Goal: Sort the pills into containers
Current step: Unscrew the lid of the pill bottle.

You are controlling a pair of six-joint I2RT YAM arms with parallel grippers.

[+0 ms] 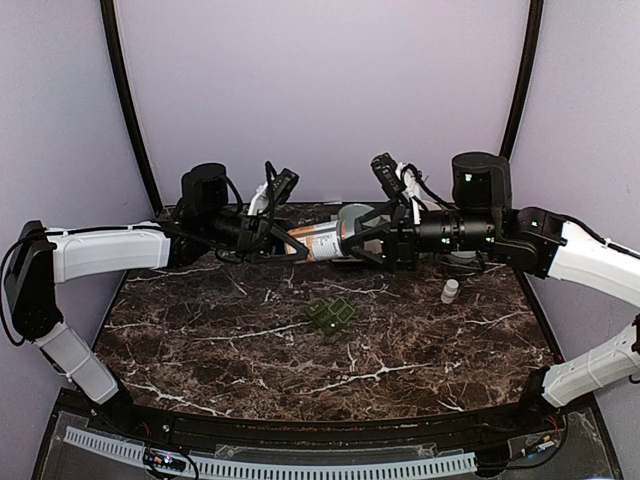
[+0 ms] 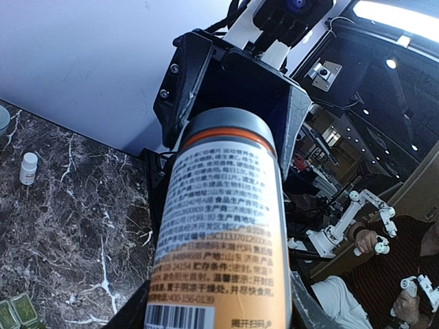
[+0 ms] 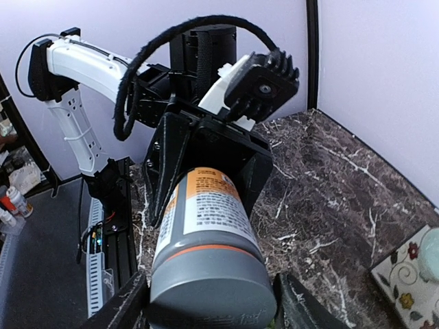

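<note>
Resting on table (image 1: 200, 340), green pill organiser (image 1: 330, 317), contents indiscernible, bottle (image 1: 318, 243) aloft

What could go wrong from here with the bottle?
The orange-labelled bottle lies horizontal in mid-air, gripped by the left gripper. If the right gripper frees its grey cap, pills could spill wide of the pill organiser. The small white bottle stands near the right arm and could get knocked.
</note>
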